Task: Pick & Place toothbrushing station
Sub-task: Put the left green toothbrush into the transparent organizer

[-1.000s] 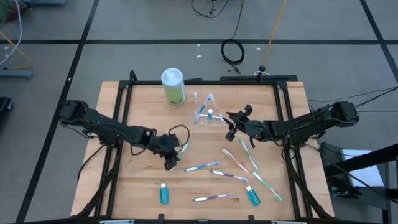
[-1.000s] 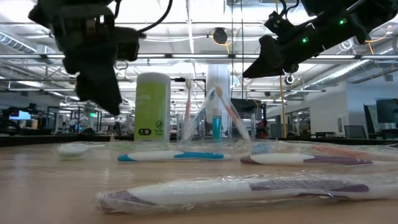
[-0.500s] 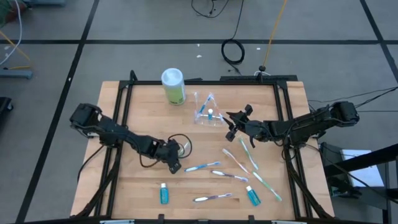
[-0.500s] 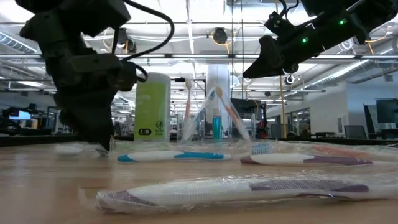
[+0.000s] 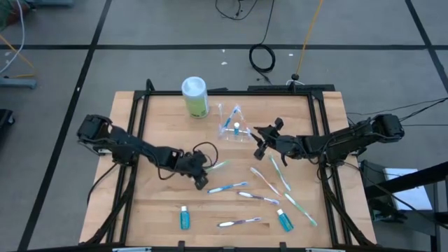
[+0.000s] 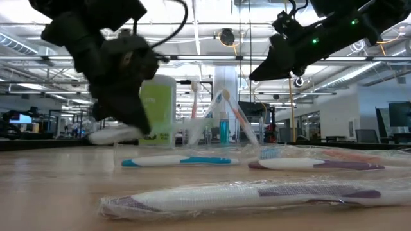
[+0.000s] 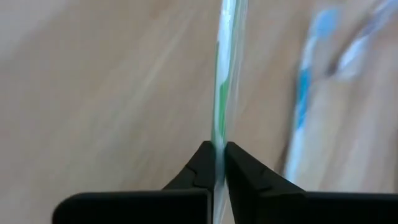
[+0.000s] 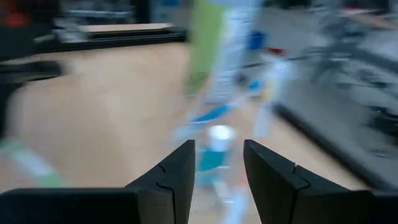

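My left gripper (image 5: 202, 176) is shut on a wrapped green toothbrush (image 5: 219, 166) at the table's middle left. It also shows in the low view (image 6: 128, 112). My right gripper (image 5: 260, 142) is open and empty, hovering just right of the clear cup (image 5: 233, 124). The cup holds a blue white-capped tube (image 5: 236, 128) and toothbrushes leaning on its rim. Blue (image 5: 227, 187), purple (image 5: 257, 197) and green (image 5: 281, 175) toothbrushes lie flat on the table. So do two blue tubes (image 5: 185, 218) (image 5: 285, 221). My left gripper pinches the green toothbrush between its two fingers at the wrapped shaft (image 7: 219, 152). The fingers lie along it, and the long part runs on ahead of them. A white end (image 6: 110, 135) sticks out below the gripper. The toothbrush is lifted clear of the table and tilted.
A green canister with a white lid (image 5: 195, 96) stands at the far edge, left of the cup. Another purple toothbrush (image 5: 239, 222) lies near the front edge. A black frame (image 5: 140, 112) rims the table. Bare wood lies at the left.
My left gripper has gone down onto the green toothbrush that lay on the table and taken hold of it. It has then risen and moved a little toward the table's right edge. The toothbrush now hangs clear of the table. My right arm has kept still.
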`<state>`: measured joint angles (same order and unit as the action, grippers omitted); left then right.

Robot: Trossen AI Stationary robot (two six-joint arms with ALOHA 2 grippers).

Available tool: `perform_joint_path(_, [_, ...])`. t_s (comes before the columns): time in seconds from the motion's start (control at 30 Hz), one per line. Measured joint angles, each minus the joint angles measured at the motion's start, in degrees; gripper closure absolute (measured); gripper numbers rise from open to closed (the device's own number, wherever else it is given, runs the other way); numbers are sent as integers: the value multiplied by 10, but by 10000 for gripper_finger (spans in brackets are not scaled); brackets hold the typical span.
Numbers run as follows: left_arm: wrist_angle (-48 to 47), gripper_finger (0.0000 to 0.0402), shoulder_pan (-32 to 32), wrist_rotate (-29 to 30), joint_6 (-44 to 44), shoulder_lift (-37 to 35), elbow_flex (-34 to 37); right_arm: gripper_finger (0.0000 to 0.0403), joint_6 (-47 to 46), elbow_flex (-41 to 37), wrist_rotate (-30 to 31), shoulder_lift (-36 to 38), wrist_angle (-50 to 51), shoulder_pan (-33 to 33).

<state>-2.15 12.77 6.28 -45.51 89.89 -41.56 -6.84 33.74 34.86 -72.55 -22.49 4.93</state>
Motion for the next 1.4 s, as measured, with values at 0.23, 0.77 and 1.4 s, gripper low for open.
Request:
perform_joint_path(0.23, [130, 391, -19, 34, 255, -20, -1, 273, 35, 0, -243, -12, -125, 1])
perform_joint_path(0.77, [264, 394, 13, 226, 1173, -22, -1, 273, -108, 0, -262, -24, -151, -4])
perform_joint_path(1.4, [331, 378, 15, 218, 1534, -21, -41, 273, -235, 3, -425, -131, -352, -43])
